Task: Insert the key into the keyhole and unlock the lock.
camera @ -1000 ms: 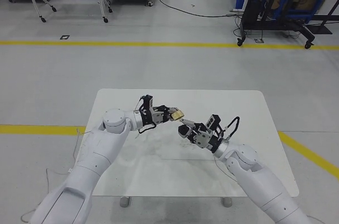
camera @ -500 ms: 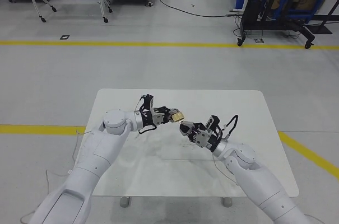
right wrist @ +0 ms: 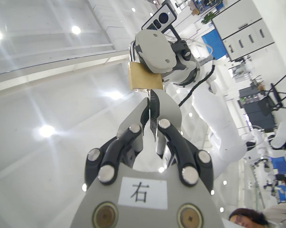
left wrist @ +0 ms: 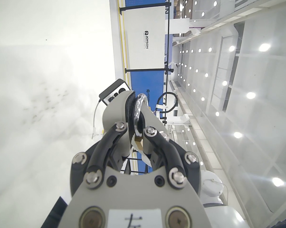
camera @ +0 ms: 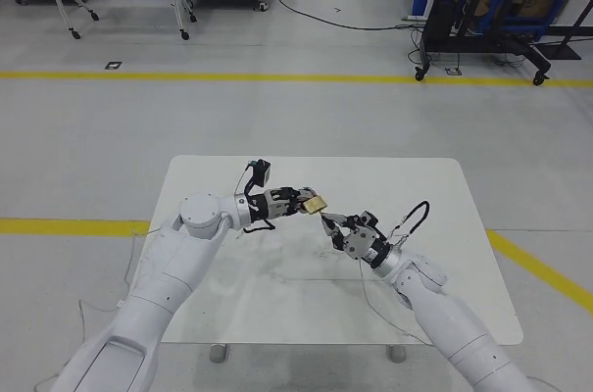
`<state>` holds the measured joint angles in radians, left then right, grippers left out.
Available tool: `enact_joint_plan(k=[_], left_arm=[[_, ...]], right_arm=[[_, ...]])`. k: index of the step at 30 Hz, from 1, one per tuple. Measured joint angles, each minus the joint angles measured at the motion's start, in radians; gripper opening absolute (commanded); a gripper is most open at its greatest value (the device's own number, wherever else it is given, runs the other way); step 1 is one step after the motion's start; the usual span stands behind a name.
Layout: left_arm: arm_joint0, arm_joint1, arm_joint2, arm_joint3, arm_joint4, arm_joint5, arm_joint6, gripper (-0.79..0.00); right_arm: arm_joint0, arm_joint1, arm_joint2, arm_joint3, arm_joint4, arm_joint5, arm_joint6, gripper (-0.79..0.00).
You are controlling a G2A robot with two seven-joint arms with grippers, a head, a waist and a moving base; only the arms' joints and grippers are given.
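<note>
Above the white table (camera: pixel 414 176), my left gripper (camera: pixel 306 201) is shut on a brass padlock (camera: pixel 316 204). The left wrist view looks along the lock's silver shackle (left wrist: pixel 138 110), pinched in the left gripper (left wrist: pixel 138 117). My right gripper (camera: pixel 333 227) is shut on a key (right wrist: pixel 154 112). In the right wrist view the key's tip meets the bottom face of the padlock (right wrist: pixel 144 78), just past the right gripper (right wrist: pixel 152 100). How far the blade is inside the keyhole cannot be told.
The table's near edge (camera: pixel 306 341) lies below both arms. A yellow floor line (camera: pixel 61 226) runs past the table on either side. A wheeled dark rack (camera: pixel 482 39) stands far behind.
My right arm has rolled its wrist and shut its gripper on the key at the padlock's bottom. The left gripper has tilted slightly with the padlock and shifted a little to the right.
</note>
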<state>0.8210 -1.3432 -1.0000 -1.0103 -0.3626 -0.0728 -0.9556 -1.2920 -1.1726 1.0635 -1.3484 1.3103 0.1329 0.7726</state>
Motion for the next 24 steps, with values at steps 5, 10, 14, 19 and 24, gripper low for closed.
enact_joint_plan(k=[5,10,14,19,24], left_arm=[[0.017,0.006,-0.014,-0.029,0.029,-0.039,0.034,-0.785],[0.033,0.011,-0.025,-0.055,0.051,-0.058,0.06,-0.785],[0.04,0.014,-0.034,-0.064,0.048,-0.052,0.064,-0.785],[0.043,0.013,-0.05,-0.051,-0.014,-0.012,0.062,-0.785],[0.035,0.014,-0.059,-0.032,-0.026,0.026,0.074,-0.785]], right_arm=[[0.015,-0.013,-0.002,0.05,0.11,0.062,0.097,-0.785],[0.034,-0.021,-0.006,0.085,0.123,0.09,0.135,-0.785],[0.048,-0.023,-0.007,0.089,0.067,0.068,0.132,-0.603],[0.048,-0.015,0.006,0.048,-0.109,-0.039,0.078,-0.166],[0.001,0.006,0.07,-0.043,-0.299,-0.152,0.023,0.0]])
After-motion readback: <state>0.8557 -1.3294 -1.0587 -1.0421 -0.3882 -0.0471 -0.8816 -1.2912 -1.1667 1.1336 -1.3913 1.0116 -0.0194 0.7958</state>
